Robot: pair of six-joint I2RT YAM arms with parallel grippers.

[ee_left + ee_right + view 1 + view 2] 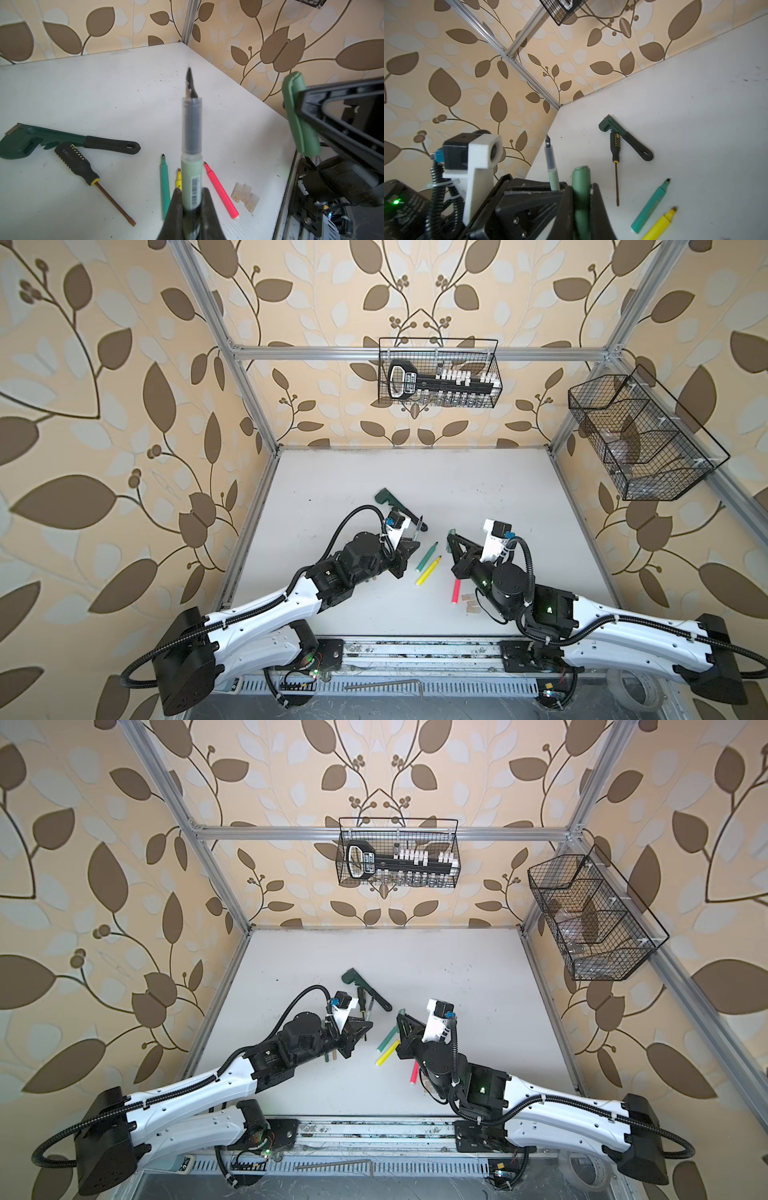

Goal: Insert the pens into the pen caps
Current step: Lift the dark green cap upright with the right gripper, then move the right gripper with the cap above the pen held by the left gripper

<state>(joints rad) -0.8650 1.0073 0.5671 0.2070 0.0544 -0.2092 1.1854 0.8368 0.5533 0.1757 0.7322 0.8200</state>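
My left gripper is shut on a grey-green pen, whose dark tip points away from the jaws. The pen also shows in a top view. My right gripper is shut on a grey-green pen cap. That cap hangs off to the side of the pen's tip, apart from it. On the table between the arms lie a teal green pen, a bright yellow pen and a neon pink pen. Three pale beige pen caps lie beside the pink one.
A dark green wrench and a black-handled screwdriver lie behind the left gripper. Wire baskets hang on the back wall and on the right wall. An Allen key lies in front of the table's front rail.
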